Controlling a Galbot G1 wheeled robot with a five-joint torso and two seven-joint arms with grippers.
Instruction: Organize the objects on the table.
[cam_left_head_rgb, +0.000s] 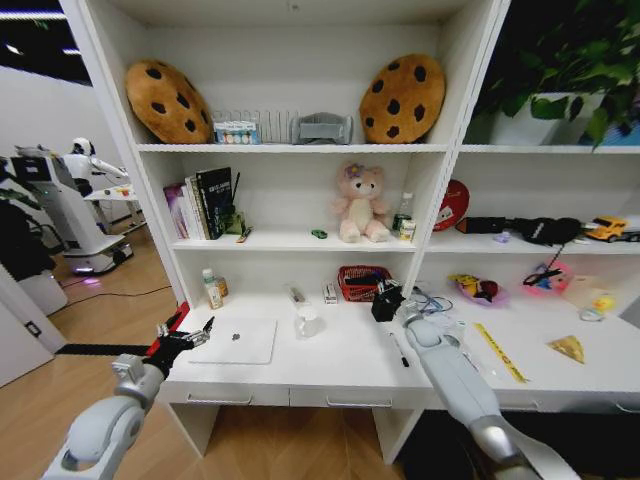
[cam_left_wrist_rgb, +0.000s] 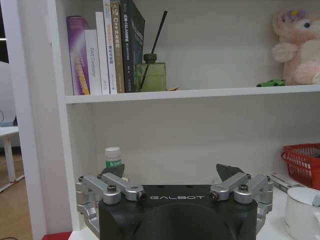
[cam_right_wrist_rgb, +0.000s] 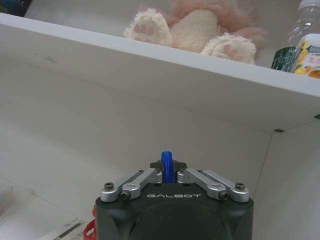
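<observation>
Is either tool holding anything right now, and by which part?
The right tool is shut on a small blue pen-like stick, gripped low down, one end poking above the fingers. The left tool is open and empty.

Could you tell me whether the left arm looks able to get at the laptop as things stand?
Probably yes: the left gripper is open at the desk's left edge, right beside the closed laptop, with nothing lying between them.

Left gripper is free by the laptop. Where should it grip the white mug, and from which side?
Judging from the head view, take the white mug across its rim from above: it stands upright with its mouth open, just right of the closed laptop. The open left gripper is free; the right gripper is shut on a blue pen.
</observation>
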